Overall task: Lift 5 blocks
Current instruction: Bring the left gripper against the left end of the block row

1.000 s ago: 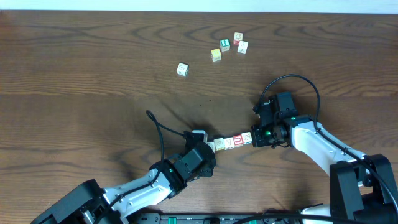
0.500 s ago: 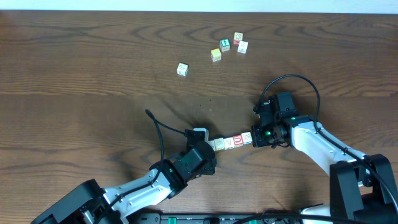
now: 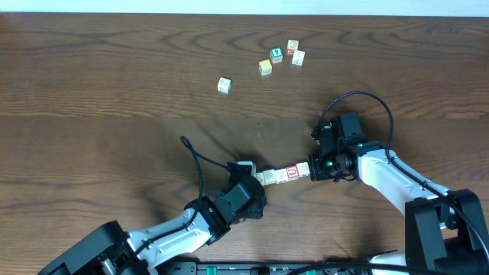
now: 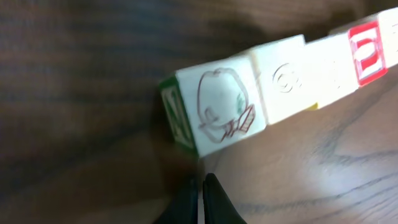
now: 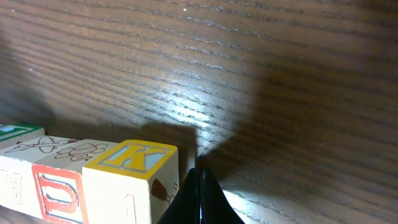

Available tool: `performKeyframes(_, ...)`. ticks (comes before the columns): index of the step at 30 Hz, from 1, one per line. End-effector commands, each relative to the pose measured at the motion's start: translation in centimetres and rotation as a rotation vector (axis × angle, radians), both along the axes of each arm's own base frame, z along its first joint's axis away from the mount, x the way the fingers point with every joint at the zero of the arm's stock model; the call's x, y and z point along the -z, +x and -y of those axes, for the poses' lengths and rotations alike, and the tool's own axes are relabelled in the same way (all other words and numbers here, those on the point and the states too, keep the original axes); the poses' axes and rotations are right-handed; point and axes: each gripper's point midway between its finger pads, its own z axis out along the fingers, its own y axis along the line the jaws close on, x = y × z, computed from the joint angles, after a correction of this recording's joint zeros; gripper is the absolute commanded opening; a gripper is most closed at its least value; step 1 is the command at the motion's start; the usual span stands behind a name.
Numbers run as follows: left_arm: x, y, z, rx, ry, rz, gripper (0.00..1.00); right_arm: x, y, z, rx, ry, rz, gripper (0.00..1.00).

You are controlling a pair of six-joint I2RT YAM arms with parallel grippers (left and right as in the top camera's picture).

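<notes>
Dark wood counter. L arm & R arm reach in from the near edge, tips facing each other. The blocks sit in a row btwn them, nearer the near edge than the far, approx mid-width. The red-faced one is 2nd from the R end. L pincer has fingers together, tip at the row's L end. R pincer is together too, tip by the K block. Can't tell if the row is off the counter. Five loose cubes lie near the far edge.

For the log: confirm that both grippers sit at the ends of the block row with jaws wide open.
Wrong: the left gripper and right gripper are shut, fingers together, as the two wrist views show. They do sit at the ends of the block row.
</notes>
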Motion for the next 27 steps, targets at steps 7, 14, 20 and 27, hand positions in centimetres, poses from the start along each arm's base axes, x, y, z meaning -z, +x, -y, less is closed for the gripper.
performKeyframes(7,1.0,-0.8,-3.8,-0.110,0.136,-0.040,0.07,-0.2,0.1,-0.3,0.005,0.009,-0.009,0.01)
performKeyframes(14,0.7,0.2,-4.5,-0.152,0.160,0.008,0.07,-0.1,-0.1,-0.3,0.003,0.007,-0.020,0.01)
performKeyframes(20,0.3,1.9,-5.3,-0.199,0.153,0.035,0.08,-0.2,-0.3,-0.6,-0.004,0.017,-0.024,0.01)
performKeyframes(27,-0.4,3.1,-4.4,-0.174,0.115,0.091,0.07,-0.2,-0.7,-1.8,-0.054,0.018,-0.015,0.01)
